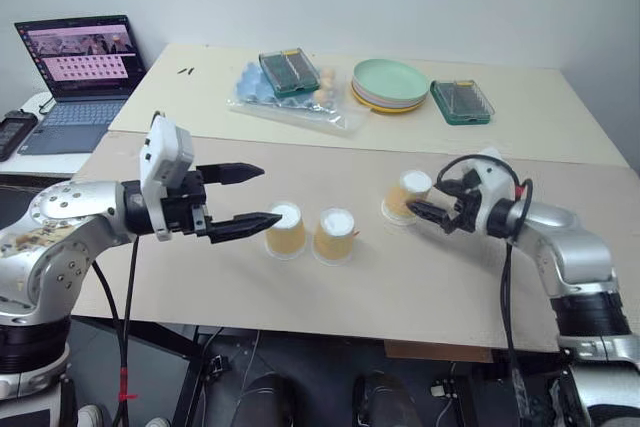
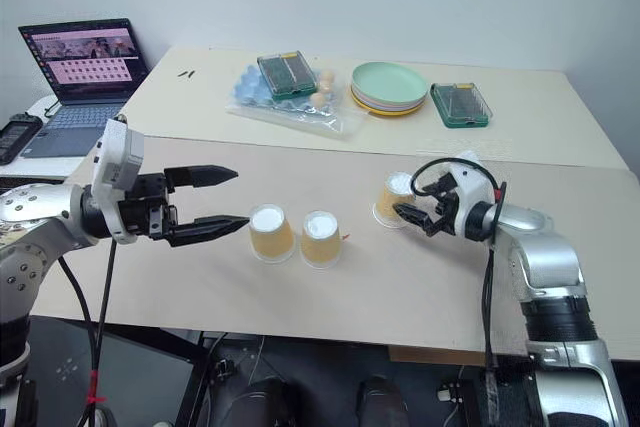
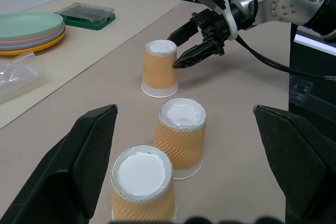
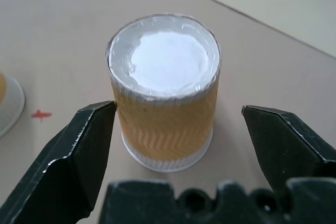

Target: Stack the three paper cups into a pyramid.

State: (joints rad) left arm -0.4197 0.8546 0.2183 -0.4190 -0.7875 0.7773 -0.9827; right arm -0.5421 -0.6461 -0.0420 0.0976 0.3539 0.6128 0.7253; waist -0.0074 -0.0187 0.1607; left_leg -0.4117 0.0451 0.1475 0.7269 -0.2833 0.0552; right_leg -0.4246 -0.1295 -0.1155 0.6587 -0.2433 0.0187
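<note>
Paper, thin and light, so the third cup [image 4: 164,90] will crush easily; I'd pinch its ribbed wall mid-height, gently; my right gripper [image 4: 178,124] gapes wide around it, touching nothing; two cups [image 1: 310,232] stand together beside my left gripper [image 1: 240,197], spread wide, empty.

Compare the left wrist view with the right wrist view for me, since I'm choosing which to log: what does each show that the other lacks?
Left wrist view alone: the two near cups together, one closest and one behind it, both upside down, the stacked plates, a green case, and the right claw from outside. Right wrist view alone: a small red mark on the table. Shared: the third cup, upside down, between the open right claw's fingers.
</note>
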